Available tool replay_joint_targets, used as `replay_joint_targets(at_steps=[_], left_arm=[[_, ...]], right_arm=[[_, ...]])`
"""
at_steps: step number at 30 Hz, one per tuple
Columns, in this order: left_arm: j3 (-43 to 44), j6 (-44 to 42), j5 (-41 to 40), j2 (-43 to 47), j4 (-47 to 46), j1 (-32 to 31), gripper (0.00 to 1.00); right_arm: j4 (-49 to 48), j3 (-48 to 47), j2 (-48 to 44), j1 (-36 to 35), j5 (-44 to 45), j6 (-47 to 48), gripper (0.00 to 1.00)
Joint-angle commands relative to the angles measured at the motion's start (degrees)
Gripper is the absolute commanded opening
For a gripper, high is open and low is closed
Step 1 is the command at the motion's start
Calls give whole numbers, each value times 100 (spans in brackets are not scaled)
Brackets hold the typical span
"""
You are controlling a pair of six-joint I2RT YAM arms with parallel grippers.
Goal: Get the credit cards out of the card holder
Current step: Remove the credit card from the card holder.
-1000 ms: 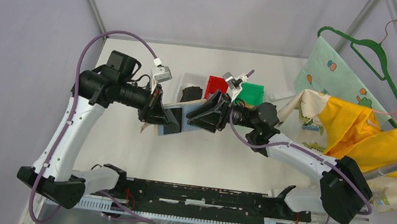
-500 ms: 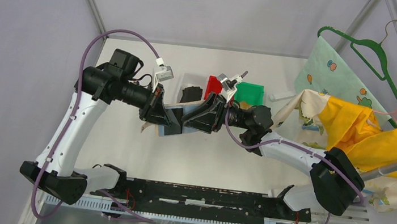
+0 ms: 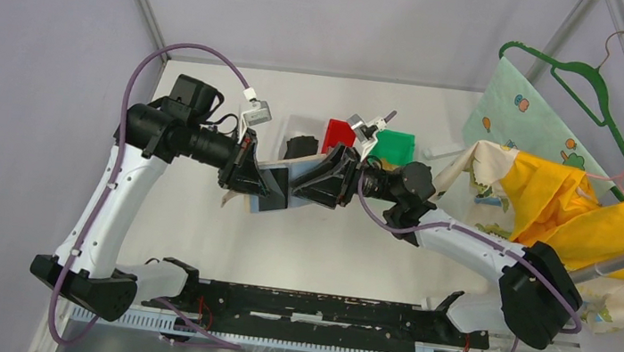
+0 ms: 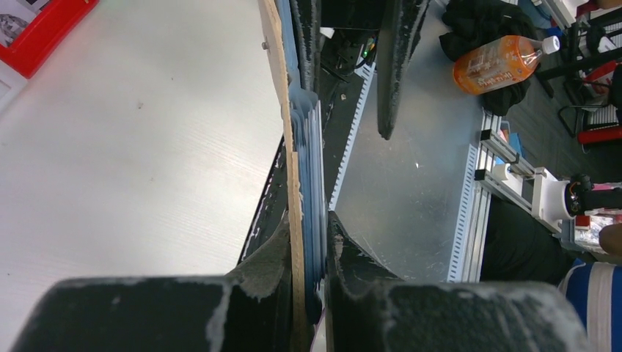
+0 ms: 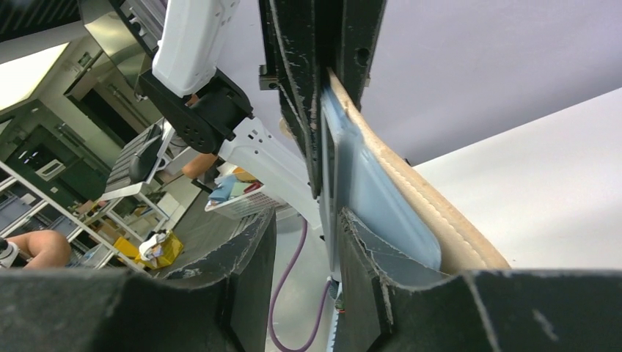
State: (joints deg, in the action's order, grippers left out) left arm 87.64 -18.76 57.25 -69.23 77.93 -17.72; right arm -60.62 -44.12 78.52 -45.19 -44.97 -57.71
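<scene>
Your left pincer (image 4: 308,235) is clamped tight on the card holder (image 5: 381,198), one finger on each face. It grips the holder at one end and holds it up off the counter (image 3: 326,250), about midway between the two arms.

In the left wrist view you look along the holder's edge. The tan outer skin is on one side. Packed against it are thin blue-grey layers, the credit cards (image 4: 315,169) in their pockets. You cannot tell the cards from the pocket edges there, and all of them sit inside the holder.

Your right pincer (image 5: 306,216) meets the holder from the opposite end, and its jaws stand apart. In the right wrist view one finger (image 5: 363,279) lies against the blue-grey inner face of the holder. The other finger (image 5: 242,293) is off to the side, touching nothing. You can see background through the gap between them, so this pincer grips nothing. A thin pale strip runs just inside that first finger. You cannot tell whether it is a card edge or part of the holder.

Behind the holder, at the far side of the counter, sit a black lump (image 3: 300,146), a red bin (image 3: 341,133) and a green bin (image 3: 395,146).
</scene>
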Motion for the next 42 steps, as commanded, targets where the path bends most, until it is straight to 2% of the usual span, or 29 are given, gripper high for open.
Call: replay_joint_targets(at_steps=[1, 6, 12, 14, 24, 27, 28, 30, 35, 38, 42], left_arm=[[260, 14, 440, 69, 20, -15, 2], [253, 16, 459, 68, 20, -18, 2], [222, 85, 366, 41, -53, -16, 2], [219, 107, 312, 12, -82, -20, 2], [194, 231, 306, -79, -159, -18, 5], [197, 236, 318, -104, -164, -26, 7], [200, 241, 312, -114, -164, -16, 7], [210, 258, 300, -146, -183, -21, 7], [171, 409, 191, -238, -331, -21, 7], [130, 404, 83, -274, -331, -19, 7], [126, 366, 67, -296, -331, -16, 9]], right_arm=[[218, -60, -191, 79, 25, 345, 41], [165, -156, -107, 75, 15, 272, 41], [-1676, -201, 349, 9, -132, -984, 40], [-1896, -258, 449, -20, -135, -1144, 40], [-1785, -522, 713, -217, -71, -1039, 36], [-1813, -556, 844, -276, 73, -1033, 28], [-1743, -554, 874, -297, 161, -997, 22], [-1248, -537, 857, -322, 390, -697, 13], [818, -746, 533, -462, 1077, 750, 2], [623, -683, 497, -464, 1076, 650, 1], [-492, -504, 684, -458, 745, -41, 0]])
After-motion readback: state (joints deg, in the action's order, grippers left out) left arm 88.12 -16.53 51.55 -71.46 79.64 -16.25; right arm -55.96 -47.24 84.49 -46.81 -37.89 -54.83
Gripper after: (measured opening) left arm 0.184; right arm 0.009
